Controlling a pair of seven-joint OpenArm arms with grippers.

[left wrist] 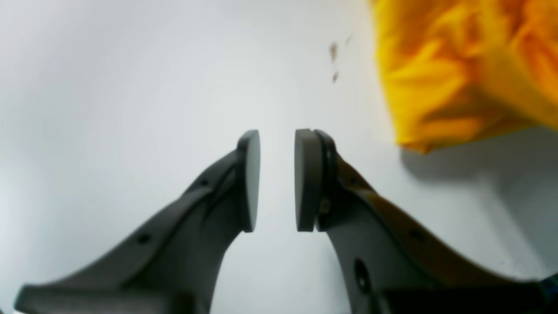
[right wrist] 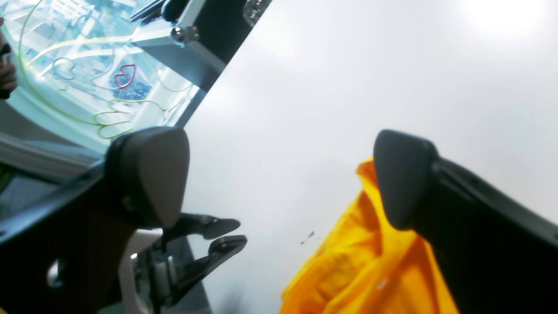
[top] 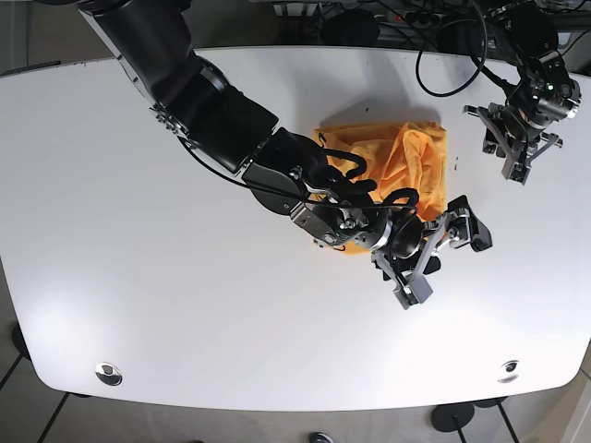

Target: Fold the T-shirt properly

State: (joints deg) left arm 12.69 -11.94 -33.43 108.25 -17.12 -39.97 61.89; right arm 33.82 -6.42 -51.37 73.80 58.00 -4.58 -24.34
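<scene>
From the base view I see the crumpled yellow-orange cotton T-shirt bunched in a heap on the white rectangular table, right of centre and toward the far edge.

My right arm reaches diagonally across the table and over the garment. The right gripper sits at the near-right edge of the heap. In the right wrist view its jaws are spread wide and hold nothing; the dark fingertips flank bare table, with yellow fabric lying beneath and beside the one on that view's right. I cannot tell whether that finger touches the cloth.

The left gripper is near the table's far right edge, apart from the shirt. In the left wrist view its flat grey pads stand a narrow gap apart with nothing between them, above bare table. A shirt corner lies off to the upper right, beside small dark specks on the surface.
</scene>
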